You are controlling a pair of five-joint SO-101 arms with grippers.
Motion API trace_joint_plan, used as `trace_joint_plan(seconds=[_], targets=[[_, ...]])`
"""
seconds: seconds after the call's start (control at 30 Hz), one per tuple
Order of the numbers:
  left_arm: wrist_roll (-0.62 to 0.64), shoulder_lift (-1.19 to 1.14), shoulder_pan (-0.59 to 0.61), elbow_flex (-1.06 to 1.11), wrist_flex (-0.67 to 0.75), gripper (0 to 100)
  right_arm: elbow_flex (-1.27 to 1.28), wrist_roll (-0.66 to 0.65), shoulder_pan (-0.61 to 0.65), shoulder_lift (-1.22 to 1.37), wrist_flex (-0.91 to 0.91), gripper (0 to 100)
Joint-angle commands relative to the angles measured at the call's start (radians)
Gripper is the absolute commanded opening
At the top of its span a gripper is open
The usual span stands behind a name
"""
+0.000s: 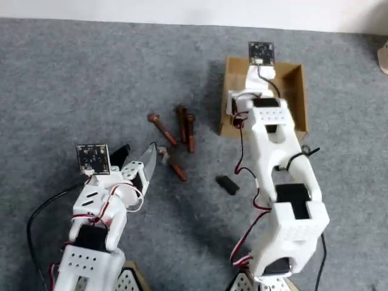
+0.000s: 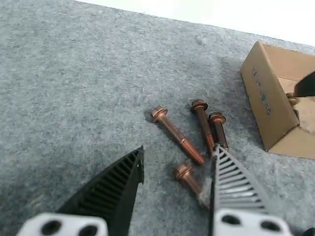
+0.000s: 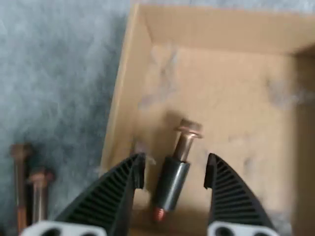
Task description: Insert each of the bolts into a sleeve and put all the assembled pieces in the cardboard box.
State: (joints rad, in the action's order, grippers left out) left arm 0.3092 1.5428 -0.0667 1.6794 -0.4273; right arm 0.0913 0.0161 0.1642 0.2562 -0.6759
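Bolts (image 2: 177, 136), four, are lying loose mid-worktop (image 1: 73, 79); one sleeved piece (image 3: 173, 178) is sitting in the box (image 3: 123, 98). Both arms' jaws are hanging spread.

Grey carpet (image 1: 66, 85), white wall (image 1: 182, 9)

three bolts (image 1: 181, 124) are grouped together on the table (image 1: 73, 79), just left of the cardboard box (image 1: 299, 91). a fourth bolt (image 2: 187, 177) is set apart from them, nearer the arms, with a lone sleeve (image 1: 227, 184) to its right, before the box. one sleeved bolt (image 3: 174, 172) is lodged inside the box.
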Motion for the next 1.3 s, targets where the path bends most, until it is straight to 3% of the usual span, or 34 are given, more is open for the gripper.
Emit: trace_joint_plan(seconds=[0.0,0.13,0.4,0.63,0.97,1.27], targets=[[-0.011,0.015,0.013,0.025,-0.003,21,-0.087,0.000,0.008,-0.117,-0.120,0.6],[-0.011,0.015,0.013,0.025,-0.005,21,-0.087,-0.012,0.010,-0.209,-0.213,1.5],[-0.011,0.015,0.008,0.025,-0.006,21,-0.087,-0.321,0.015,-0.277,-0.595,0.8],[-0.011,0.015,0.008,0.025,-0.006,21,-0.027,-0.494,0.042,-0.417,-0.825,14.6],[-0.011,0.015,0.008,0.025,-0.006,21,0.542,-0.620,0.081,-0.705,-0.529,15.2],[-0.011,0.015,0.012,0.025,-0.006,21,0.739,-0.698,0.085,-0.704,-0.351,15.2]])
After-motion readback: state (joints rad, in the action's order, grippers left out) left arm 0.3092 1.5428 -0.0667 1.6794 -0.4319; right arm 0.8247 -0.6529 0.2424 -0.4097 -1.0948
